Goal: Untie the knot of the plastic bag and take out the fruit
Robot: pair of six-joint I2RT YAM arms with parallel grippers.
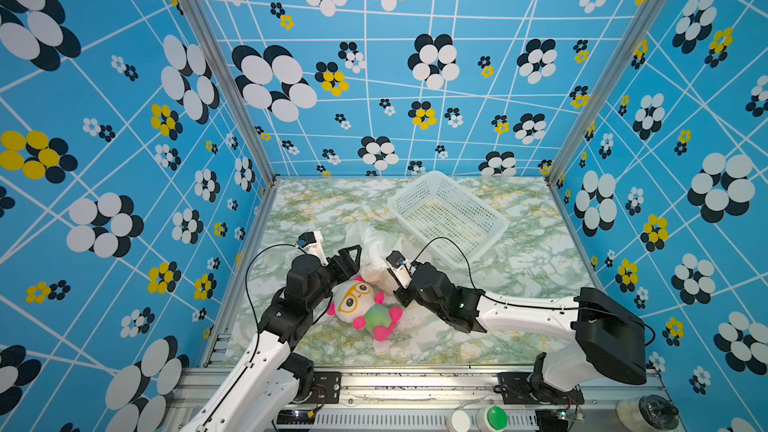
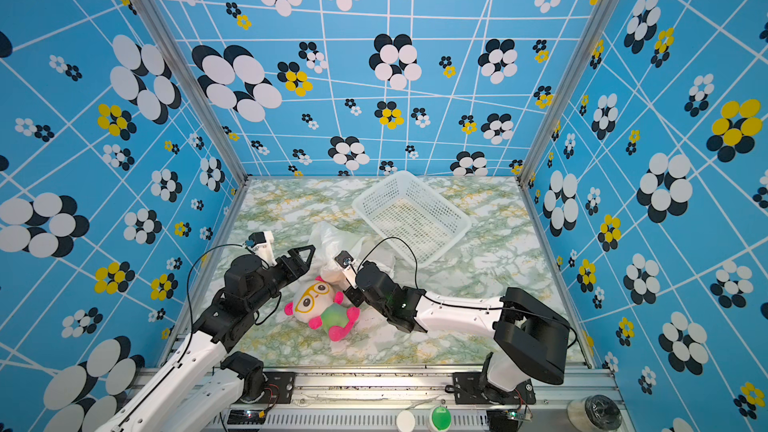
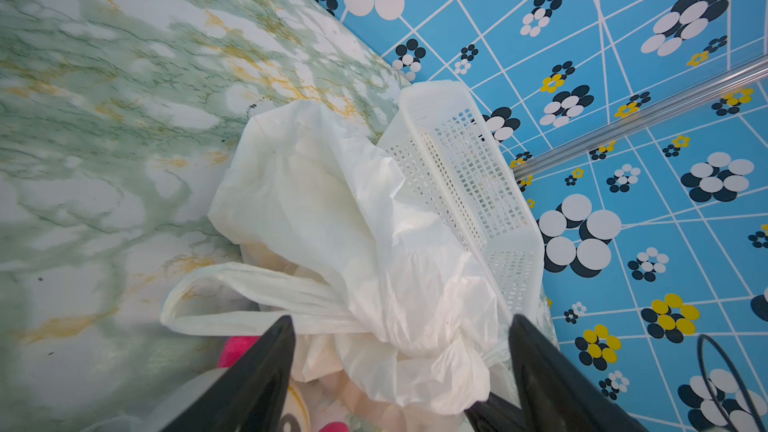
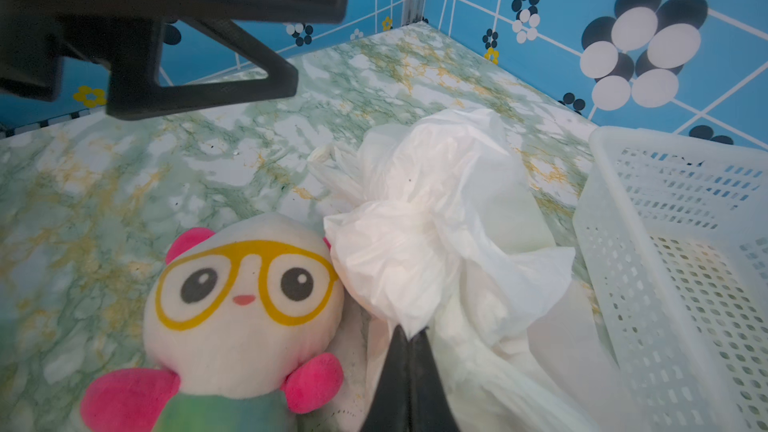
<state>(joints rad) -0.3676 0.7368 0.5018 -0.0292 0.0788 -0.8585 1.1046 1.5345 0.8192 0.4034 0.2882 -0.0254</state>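
Observation:
The plastic bag [image 1: 371, 246] [image 2: 332, 241] lies crumpled mid-table, a thin translucent white sack. Its knot [image 3: 454, 340] is a twisted bunch near the plush doll's head. My right gripper [image 4: 409, 331] is shut on a flap of the bag beside that knot, the plastic pinched at the fingertips. My left gripper [image 3: 401, 320] [image 1: 356, 263] hangs open a short way to the left of the knot, not yet around it, touching nothing. A loose loop handle [image 3: 232, 284] trails onto the table. The fruit is hidden inside the bag; only a faint peach tint [image 1: 376, 277] shows through.
A white, green and pink plush doll [image 1: 361, 305] [image 4: 245, 297] with yellow glasses lies against the bag's near side, between the two arms. A white perforated basket [image 1: 498, 226] [image 2: 465, 222] sits tilted at the back right, touching the bag. Blue patterned walls enclose the table.

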